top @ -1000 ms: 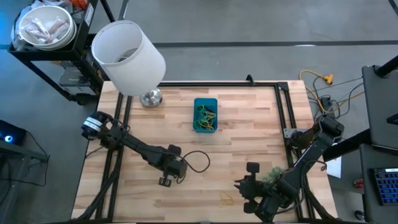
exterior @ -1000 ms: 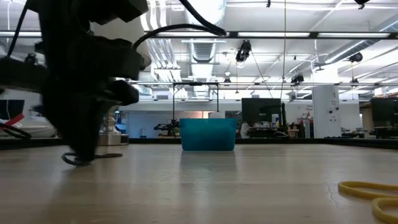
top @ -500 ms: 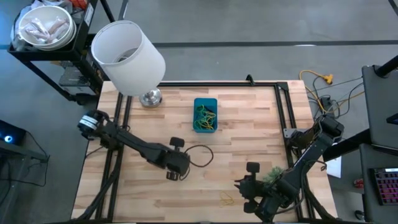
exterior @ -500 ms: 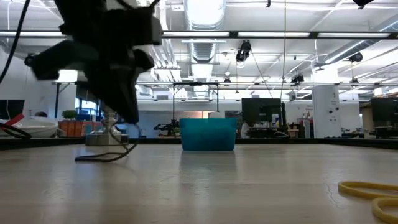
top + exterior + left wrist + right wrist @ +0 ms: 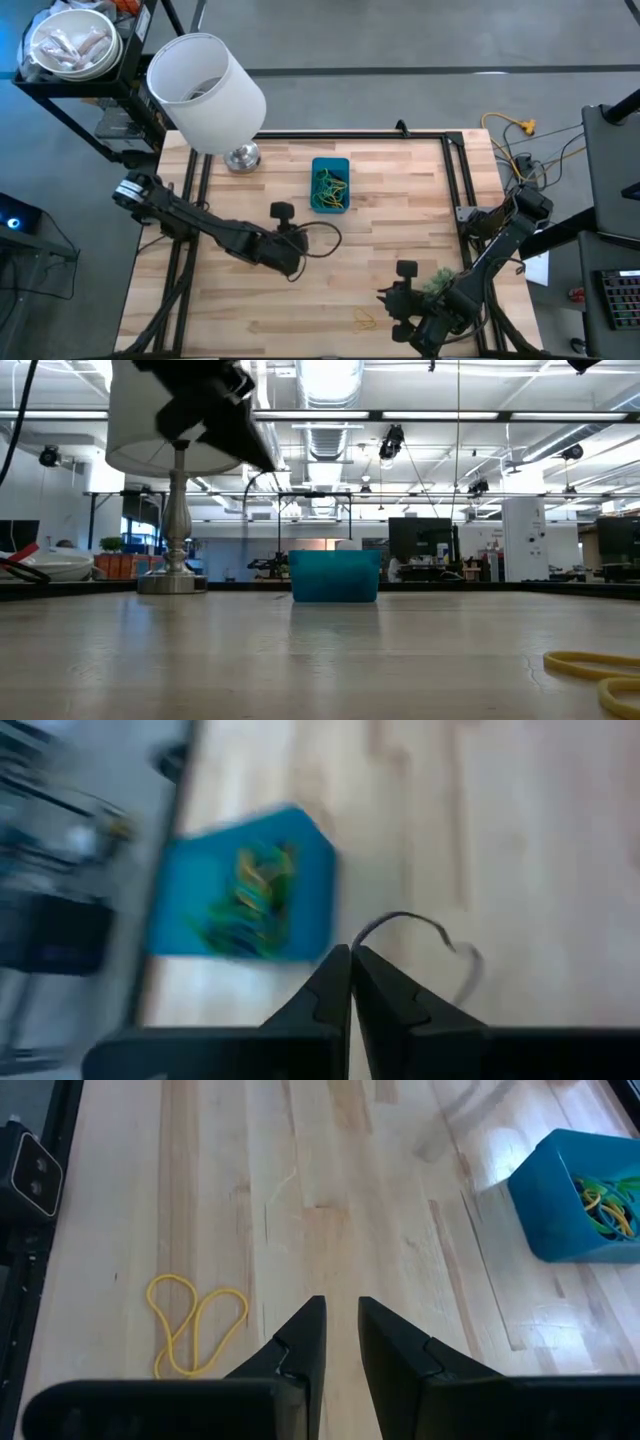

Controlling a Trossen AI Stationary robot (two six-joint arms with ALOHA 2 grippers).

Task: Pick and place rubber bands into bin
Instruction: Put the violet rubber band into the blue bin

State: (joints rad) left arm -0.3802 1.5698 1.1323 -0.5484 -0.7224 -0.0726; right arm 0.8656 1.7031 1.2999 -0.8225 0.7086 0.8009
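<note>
No readable writing; left gripper lifted mid-table, fingers pinching a dark rubber band; right gripper parked, fingers slightly spread.

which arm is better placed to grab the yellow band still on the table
Right. The right pincer sits open just beside the yellow rubber band at the table's near edge. The left pincer is shut on a dark rubber band, mid-table, facing the bin.

Bright overhead light, left wrist view motion-blurred
</note>
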